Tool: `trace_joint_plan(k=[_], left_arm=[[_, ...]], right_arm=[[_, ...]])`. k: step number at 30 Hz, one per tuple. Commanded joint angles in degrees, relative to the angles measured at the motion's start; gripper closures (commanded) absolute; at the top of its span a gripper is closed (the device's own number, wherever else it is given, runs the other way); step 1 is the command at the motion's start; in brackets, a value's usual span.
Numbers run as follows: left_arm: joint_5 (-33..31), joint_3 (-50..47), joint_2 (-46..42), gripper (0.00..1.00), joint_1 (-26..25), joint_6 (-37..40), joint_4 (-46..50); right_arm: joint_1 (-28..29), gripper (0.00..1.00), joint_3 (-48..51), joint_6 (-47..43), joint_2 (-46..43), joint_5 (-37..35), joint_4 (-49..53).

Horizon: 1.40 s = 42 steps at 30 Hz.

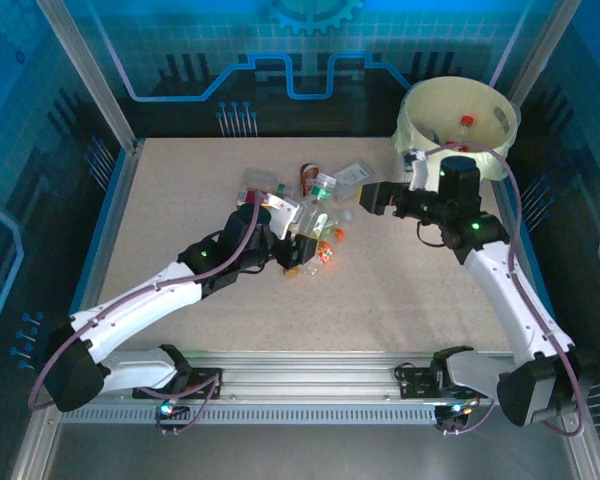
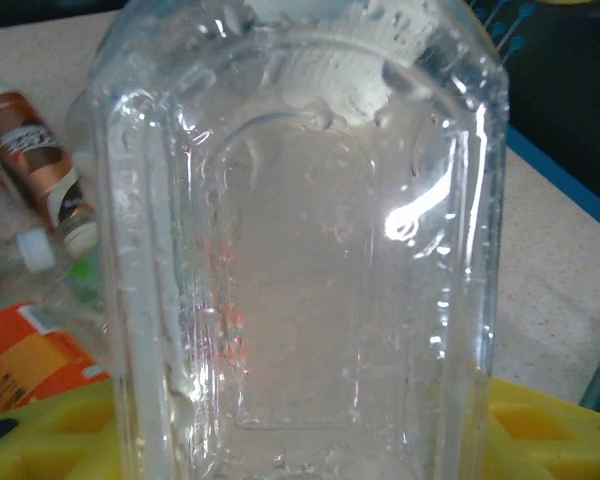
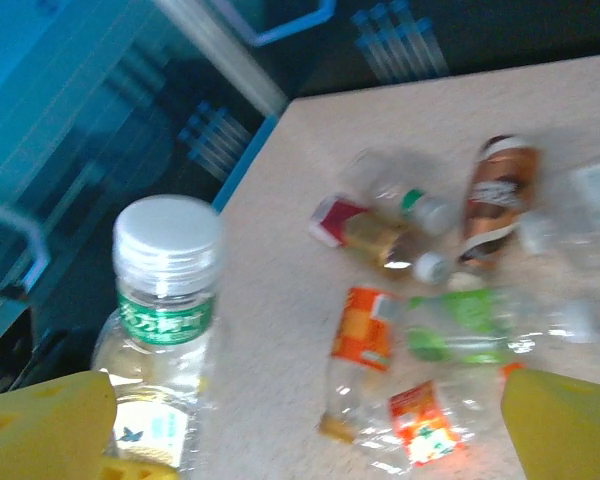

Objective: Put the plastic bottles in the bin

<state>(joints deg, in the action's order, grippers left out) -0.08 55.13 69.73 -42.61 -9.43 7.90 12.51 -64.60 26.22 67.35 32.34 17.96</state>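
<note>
Evidently early on: gripping a clear ribbed bottle in the left gripper, jaws partly closed around it, beside the pile; holding the right gripper wide open, empty, near a white-capped bottle. Judging one red-capped bottle already in the bin; most loose bottles left on the table

Tabletop was speckled beige; blue wall panels all around had circuit and gear prints; aluminium posts framed them.
</note>
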Motion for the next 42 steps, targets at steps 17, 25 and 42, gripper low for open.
trace_joint_plan(k=[17, 25, 42], left_arm=[[-15.08, -0.38, 2.46, 0.62, -8.52, 9.09, -18.56], [-14.29, 3.2, 6.53, 0.6, -8.54, 8.93, -14.18], [-17.04, 6.82, 8.4, 0.43, -8.45, 5.19, -8.98]], right_arm=[[11.34, 0.1, -4.13, 2.44, 4.4, -1.78, 0.03], [11.33, 0.29, -5.43, 2.0, 5.92, 1.95, 0.58], [10.58, 0.59, -7.17, 0.18, 4.21, -6.25, 2.92]])
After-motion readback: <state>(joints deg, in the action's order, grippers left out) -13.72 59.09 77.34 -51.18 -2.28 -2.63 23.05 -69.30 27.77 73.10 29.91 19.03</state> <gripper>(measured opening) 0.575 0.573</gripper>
